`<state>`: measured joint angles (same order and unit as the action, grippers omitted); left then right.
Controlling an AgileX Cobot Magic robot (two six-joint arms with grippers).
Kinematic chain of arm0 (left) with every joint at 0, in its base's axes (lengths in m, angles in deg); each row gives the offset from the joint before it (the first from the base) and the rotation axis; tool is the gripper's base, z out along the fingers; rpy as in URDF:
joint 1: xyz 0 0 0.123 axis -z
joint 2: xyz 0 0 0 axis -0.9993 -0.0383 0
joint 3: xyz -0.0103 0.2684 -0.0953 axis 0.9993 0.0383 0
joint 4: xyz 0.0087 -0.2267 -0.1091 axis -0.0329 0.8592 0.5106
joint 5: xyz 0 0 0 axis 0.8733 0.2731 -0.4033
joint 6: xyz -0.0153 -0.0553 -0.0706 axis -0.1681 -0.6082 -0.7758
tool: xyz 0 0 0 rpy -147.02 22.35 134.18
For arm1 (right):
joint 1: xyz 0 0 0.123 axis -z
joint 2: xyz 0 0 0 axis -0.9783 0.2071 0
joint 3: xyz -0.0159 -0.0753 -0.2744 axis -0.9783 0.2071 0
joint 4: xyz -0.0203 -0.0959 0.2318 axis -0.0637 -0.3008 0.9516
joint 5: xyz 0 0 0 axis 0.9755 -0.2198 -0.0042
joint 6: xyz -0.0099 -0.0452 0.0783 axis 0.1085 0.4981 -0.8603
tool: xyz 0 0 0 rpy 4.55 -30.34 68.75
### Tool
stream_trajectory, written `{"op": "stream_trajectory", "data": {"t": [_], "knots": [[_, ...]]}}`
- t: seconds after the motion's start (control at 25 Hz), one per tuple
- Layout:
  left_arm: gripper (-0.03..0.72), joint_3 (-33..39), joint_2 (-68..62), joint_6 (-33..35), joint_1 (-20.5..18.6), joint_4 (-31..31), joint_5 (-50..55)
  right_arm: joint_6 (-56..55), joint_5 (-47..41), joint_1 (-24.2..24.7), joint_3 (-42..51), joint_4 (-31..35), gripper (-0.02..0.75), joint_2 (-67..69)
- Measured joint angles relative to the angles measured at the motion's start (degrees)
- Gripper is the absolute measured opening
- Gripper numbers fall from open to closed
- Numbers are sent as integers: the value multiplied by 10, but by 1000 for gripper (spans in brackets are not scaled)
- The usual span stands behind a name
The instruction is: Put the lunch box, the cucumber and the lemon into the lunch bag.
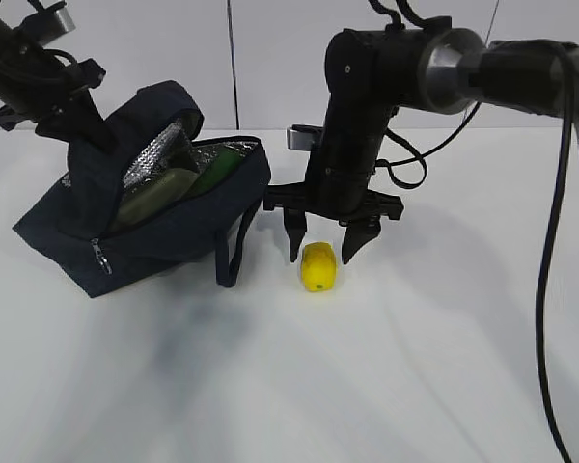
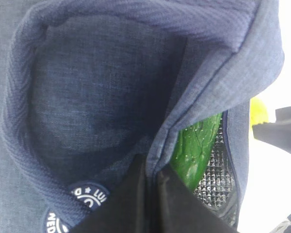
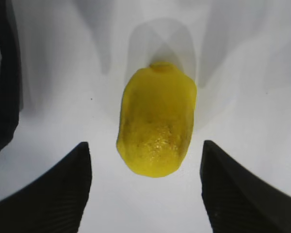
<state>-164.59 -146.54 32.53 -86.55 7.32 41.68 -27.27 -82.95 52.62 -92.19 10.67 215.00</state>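
Lemon on the table, bag held open at left

Exterior: the right gripper (image 1: 320, 243) hangs spread above the lemon (image 1: 318, 267), bare white table (image 1: 415, 367) all round it. Left wrist: the left gripper (image 2: 153, 201) is clamped on the lunch bag (image 2: 97, 111) flap, cucumber (image 2: 196, 148) inside. Right wrist: bright yellow lemon between parted fingers (image 3: 53, 194), untouched.
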Motion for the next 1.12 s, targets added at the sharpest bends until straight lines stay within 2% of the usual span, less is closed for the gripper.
{"op": "stream_trajectory", "data": {"t": [0.36,1.12], "knots": [[-10,0,0,0,0,0,-1,-21,7,0,0,-20,522,5],[-10,0,0,0,0,-2,-1,-23,32,0,0,-15,522,34]]}}
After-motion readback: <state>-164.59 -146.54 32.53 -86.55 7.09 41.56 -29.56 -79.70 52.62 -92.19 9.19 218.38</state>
